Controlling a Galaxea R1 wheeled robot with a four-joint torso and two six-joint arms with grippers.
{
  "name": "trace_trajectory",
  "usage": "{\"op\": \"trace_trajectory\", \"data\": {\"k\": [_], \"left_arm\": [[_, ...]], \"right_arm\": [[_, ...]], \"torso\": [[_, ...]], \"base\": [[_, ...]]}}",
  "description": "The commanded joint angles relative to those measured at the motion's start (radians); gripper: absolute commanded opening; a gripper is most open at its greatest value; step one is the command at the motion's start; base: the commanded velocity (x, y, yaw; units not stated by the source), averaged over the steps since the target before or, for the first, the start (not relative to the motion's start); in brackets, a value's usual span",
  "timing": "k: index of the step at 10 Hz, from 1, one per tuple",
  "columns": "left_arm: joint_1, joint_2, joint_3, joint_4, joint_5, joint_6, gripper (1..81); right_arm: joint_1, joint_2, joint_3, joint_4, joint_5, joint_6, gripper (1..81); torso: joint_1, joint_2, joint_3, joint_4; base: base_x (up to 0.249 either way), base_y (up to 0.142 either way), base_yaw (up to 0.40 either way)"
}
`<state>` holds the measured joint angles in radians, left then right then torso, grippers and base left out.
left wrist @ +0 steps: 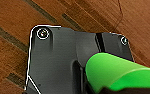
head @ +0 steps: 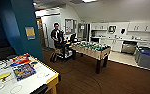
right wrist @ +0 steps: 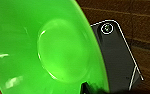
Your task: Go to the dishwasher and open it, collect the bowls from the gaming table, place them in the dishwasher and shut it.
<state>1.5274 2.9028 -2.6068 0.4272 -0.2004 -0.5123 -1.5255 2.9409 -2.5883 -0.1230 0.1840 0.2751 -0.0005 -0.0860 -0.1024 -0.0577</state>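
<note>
A lime green bowl [right wrist: 41, 47] is close in front of the right wrist camera, above the wooden floor, its base ring facing the camera. My right gripper is shut on its rim, where a dark finger [right wrist: 91, 88] shows. In the left wrist view a bright green rounded thing [left wrist: 116, 72] hangs over the floor; I cannot tell whether it is a bowl or a cup. A yellow bowl [head: 4, 75] rests on the gaming table [head: 33, 82] at the near left, beside board-game boxes. The silver-grey dishwasher [head: 128, 47] is far off at the right in the kitchen row.
A table-football table [head: 91, 48] stands mid-room between me and the kitchen. A person [head: 56, 33] with a control rig stands behind it. Grey bins with blue lids [head: 147, 56] sit at the far right. A teal wall [head: 21, 27] rises at the left.
</note>
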Motion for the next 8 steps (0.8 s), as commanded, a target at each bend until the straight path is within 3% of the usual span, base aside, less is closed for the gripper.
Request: {"op": "trace_trajectory", "data": {"k": [1, 8], "left_arm": [[-0.052, -0.023, -0.001, -0.024, 0.032, 0.0, 1.0], [-0.052, -0.023, -0.001, -0.028, 0.027, 0.0, 1.0]], "right_arm": [[0.021, 0.022, 0.03, -0.093, -0.09, -0.031, 1.0], [0.034, 0.025, 0.027, -0.092, -0.092, -0.03, 1.0]], "torso": [[0.001, 0.0, 0.0, 0.0], [0.001, 0.0, 0.0, 0.0]], "base": [[0.0, 0.0, -0.394], [0.0, 0.0, -0.394]]}}
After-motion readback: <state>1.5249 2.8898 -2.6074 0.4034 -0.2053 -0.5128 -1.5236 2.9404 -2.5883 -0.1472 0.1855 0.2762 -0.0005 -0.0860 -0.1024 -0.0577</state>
